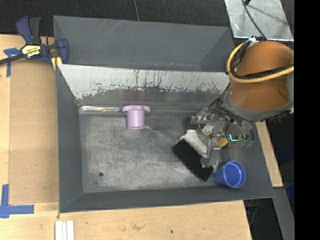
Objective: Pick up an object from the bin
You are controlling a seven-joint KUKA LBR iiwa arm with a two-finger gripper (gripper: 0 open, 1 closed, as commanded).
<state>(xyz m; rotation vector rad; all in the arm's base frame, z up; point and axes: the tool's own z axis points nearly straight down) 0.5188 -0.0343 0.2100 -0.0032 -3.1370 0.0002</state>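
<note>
Hand was low in the bin, at the right end of the black block, with the arm's orange cover up and right of the block. Could not tell whether the hand was apart or together, since the wrist hardware hid its tips. Nothing was visibly clamped in it. A white piece lay touching the block's far edge, just left of the hand. A blue cup lay on its side just right of the block's near end, against the bin's corner. A lilac spool stood well apart, up and left of the block, by the back wall. All four things looked to be resting on the bin floor, none lifted. Judged progress: the approach was done and the hand was down at the block/white piece pair, likely the target. The grasp was not confirmed. Left to do: close on one thing, lift it clear of the bin. The cup sat close enough to get bumped.
</note>
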